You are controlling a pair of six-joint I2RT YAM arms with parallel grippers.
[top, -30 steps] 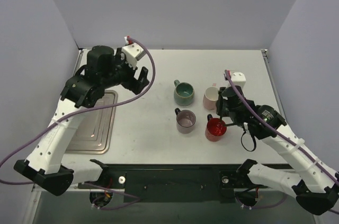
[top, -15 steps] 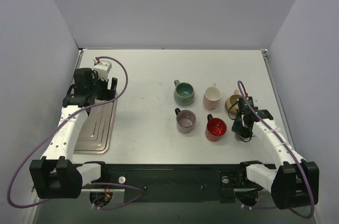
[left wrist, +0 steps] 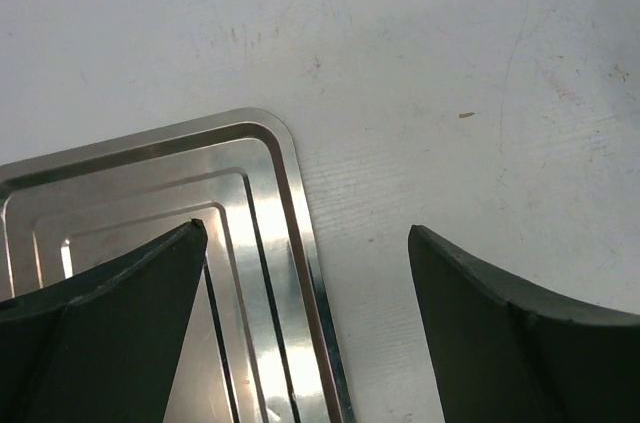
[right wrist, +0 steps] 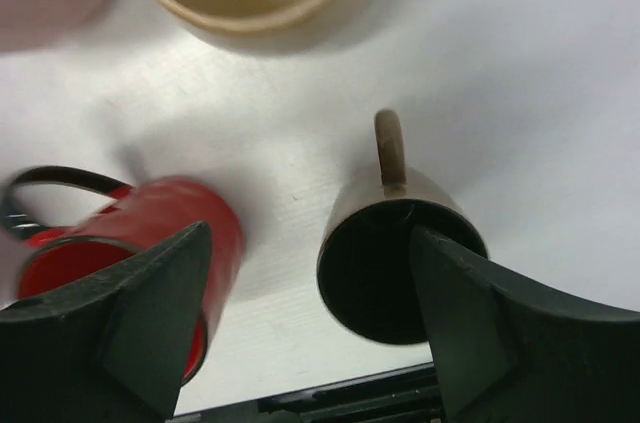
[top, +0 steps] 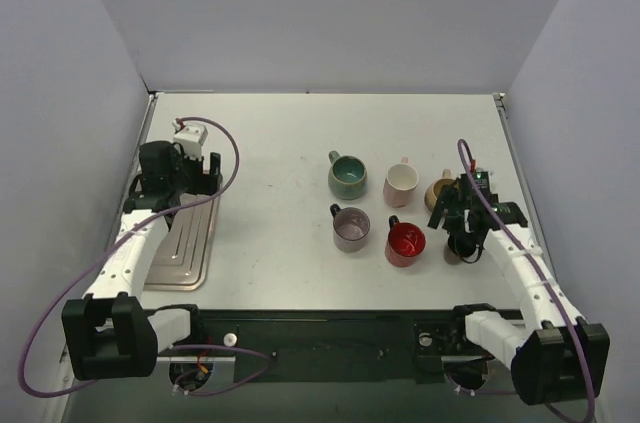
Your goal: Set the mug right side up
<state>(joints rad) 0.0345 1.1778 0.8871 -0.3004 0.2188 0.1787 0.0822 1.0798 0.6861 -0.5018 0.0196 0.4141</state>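
My right claw (right wrist: 310, 231) gapes over the brown mug (right wrist: 395, 263), nothing gripped; I judge the flip done. Left claw (left wrist: 300, 228) likewise spread, empty.

Six mugs stand on the table (top: 280, 143) in two rows of three. The back left mug (top: 347, 175) is just left of the back middle mug (top: 401, 183), and the back right mug (top: 438, 193) is just right of it. The front middle mug (top: 407, 243) stands right in front of it. The front left mug (top: 351, 228) is in front and to its left. The front right mug (right wrist: 400, 263) is in front and to its right. The tray (top: 185, 233) lies far to its left.
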